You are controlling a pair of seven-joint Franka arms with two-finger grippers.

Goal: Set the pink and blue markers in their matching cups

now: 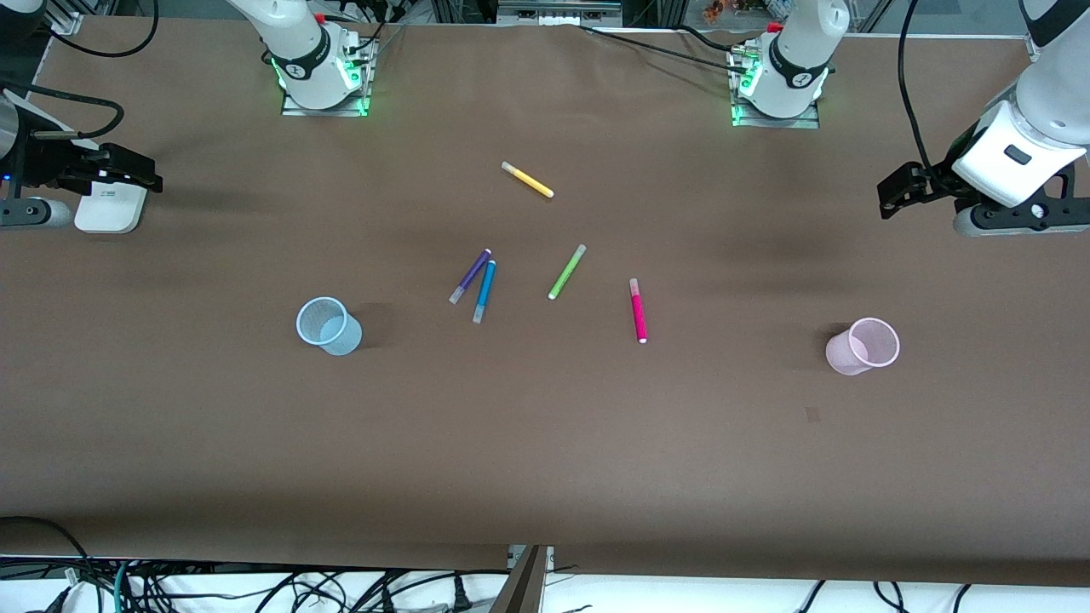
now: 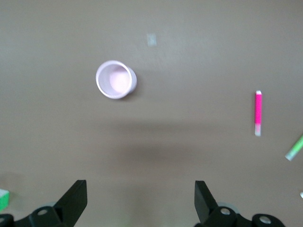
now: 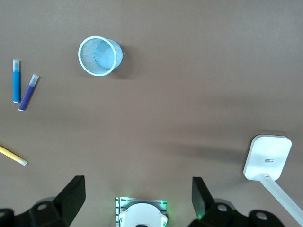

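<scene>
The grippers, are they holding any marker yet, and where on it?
Nothing is held. The left gripper and the right gripper both wait open; the pink marker and the blue marker lie on the table.

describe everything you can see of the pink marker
The pink marker is a slim magenta felt-tip with a paler pink end, that end pointing toward the robots' bases and a tiny white tip toward the front camera. It lies flat on the brown table, alone, touching nothing, between the green marker and the pink cup. Neither gripper is near it.
</scene>
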